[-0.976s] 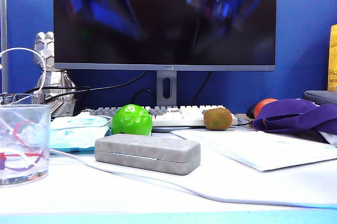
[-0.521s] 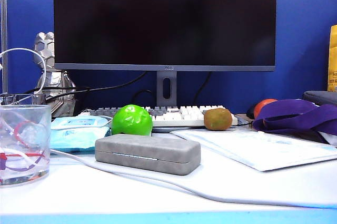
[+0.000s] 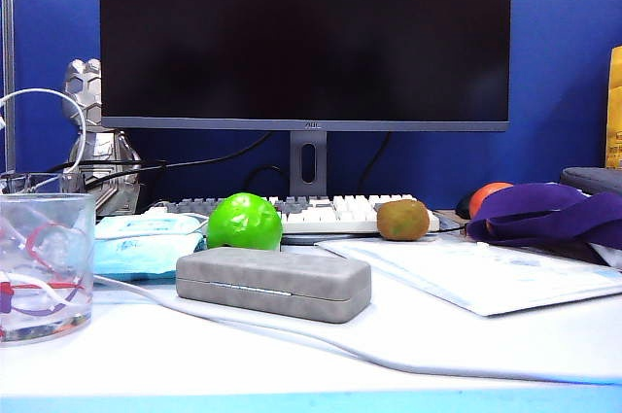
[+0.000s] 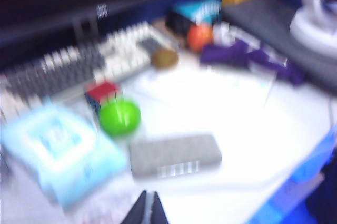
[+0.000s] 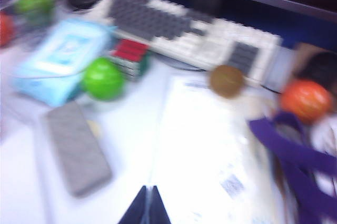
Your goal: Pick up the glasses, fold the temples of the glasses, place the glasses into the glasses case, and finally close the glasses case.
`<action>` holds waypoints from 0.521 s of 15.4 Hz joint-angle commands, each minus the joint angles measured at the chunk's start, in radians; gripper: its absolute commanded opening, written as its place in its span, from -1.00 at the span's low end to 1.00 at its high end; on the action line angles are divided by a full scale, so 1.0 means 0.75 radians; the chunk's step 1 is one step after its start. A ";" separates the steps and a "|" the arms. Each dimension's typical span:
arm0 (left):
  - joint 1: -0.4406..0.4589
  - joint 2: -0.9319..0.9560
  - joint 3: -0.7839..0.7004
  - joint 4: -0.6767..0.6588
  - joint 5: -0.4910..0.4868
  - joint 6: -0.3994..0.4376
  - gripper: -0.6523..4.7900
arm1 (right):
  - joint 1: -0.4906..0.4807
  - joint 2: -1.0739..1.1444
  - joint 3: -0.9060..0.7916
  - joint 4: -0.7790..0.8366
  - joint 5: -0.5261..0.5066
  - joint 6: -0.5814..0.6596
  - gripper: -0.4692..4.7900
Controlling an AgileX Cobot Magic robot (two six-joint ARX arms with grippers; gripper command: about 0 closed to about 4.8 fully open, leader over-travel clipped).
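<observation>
Monitor: large dark screen at the back of the table, on a grey stand in front of a blue partition.
Table: white top carrying everything else; a white cable runs across it in front of the case.
Paper sheet: lies flat to the right of the case, in front of the keyboard.
Keyboard: white and grey, under the monitor.
Purple cloth: bundled at the right, with an orange ball just behind it.
Glasses case: grey, oblong, lid shut, lying flat near the middle of the table, just in front of the green ball; apart from both end effectors.
Tissue pack: pale blue, left of the case.
Plastic cup: clear, at the far left front.
Green ball: between keyboard and case.
Kiwi: brown, by the keyboard's right end.
Left end effector: above the table, its dark fingertips pressed together, holding nothing; view blurred.
Right end effector: likewise raised over the paper, fingertips pressed together, empty.
Glasses: not visible in any view.
</observation>
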 commanded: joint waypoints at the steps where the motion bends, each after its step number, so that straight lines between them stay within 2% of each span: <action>1: -0.001 -0.074 -0.219 0.189 0.046 -0.031 -0.78 | 0.001 -0.214 -0.336 0.203 0.061 0.029 -0.82; 4: -0.001 -0.071 -0.438 0.391 0.096 -0.180 -0.78 | 0.001 -0.425 -0.643 0.304 0.063 0.140 -0.82; 8: -0.001 -0.069 -0.645 0.555 0.090 -0.195 -0.78 | -0.001 -0.568 -0.882 0.489 0.130 0.226 -0.82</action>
